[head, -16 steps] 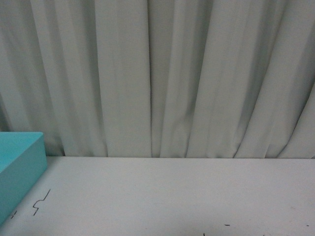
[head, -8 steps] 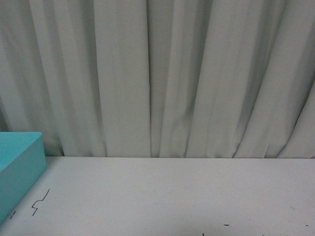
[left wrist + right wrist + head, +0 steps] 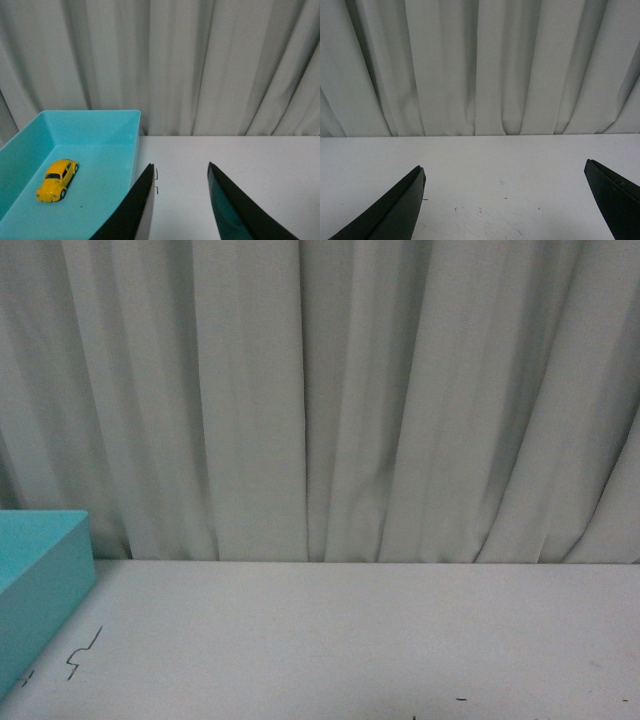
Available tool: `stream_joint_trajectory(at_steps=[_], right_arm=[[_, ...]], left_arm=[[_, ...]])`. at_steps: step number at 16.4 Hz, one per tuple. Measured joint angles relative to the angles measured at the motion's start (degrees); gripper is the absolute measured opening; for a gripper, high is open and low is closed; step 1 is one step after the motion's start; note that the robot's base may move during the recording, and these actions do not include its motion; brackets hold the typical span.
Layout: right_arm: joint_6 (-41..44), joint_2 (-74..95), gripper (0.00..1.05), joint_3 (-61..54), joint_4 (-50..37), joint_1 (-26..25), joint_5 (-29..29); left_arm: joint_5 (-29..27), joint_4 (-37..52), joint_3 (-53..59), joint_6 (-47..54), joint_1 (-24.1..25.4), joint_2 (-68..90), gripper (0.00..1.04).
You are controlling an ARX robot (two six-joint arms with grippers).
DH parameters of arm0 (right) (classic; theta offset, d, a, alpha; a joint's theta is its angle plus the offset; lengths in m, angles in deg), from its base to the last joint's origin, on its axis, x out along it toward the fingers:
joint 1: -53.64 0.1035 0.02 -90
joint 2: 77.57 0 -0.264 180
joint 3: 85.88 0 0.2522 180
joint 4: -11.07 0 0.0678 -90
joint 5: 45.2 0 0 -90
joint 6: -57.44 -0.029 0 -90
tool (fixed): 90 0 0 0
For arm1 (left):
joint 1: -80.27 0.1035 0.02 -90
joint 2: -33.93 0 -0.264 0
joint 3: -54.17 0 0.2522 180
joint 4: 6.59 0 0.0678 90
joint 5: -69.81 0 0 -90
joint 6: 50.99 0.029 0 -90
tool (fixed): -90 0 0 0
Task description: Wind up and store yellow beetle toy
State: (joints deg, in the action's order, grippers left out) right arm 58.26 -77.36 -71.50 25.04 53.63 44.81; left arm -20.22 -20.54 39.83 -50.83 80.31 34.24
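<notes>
left wrist view: yellow beetle toy (image 3: pixel 57 180) lies inside teal bin (image 3: pixel 125 150); left pincer (image 3: pixel 181 172) parted, empty; right pincer (image 3: pixel 505 175) wide, empty.

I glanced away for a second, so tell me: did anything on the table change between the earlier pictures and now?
Nothing visibly changed. In the front view the blue box sits at the same left spot on the white table, the curtain hangs as before, and no arm shows.
</notes>
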Motion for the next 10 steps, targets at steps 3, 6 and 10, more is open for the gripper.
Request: stream_joint_trajectory(at_steps=[3, 6, 10], right_arm=[[0.0, 0.0, 0.98, 0.0, 0.0, 0.0, 0.0], [0.0, 0.0, 0.98, 0.0, 0.0, 0.0, 0.0], [0.0, 0.0, 0.98, 0.0, 0.0, 0.0, 0.0]], left_arm=[[0.0, 0.0, 0.0, 0.0, 0.0, 0.0, 0.69], [0.0, 0.0, 0.0, 0.04, 0.0, 0.0, 1.0], [0.0, 0.0, 0.0, 0.02, 0.0, 0.02, 0.98]])
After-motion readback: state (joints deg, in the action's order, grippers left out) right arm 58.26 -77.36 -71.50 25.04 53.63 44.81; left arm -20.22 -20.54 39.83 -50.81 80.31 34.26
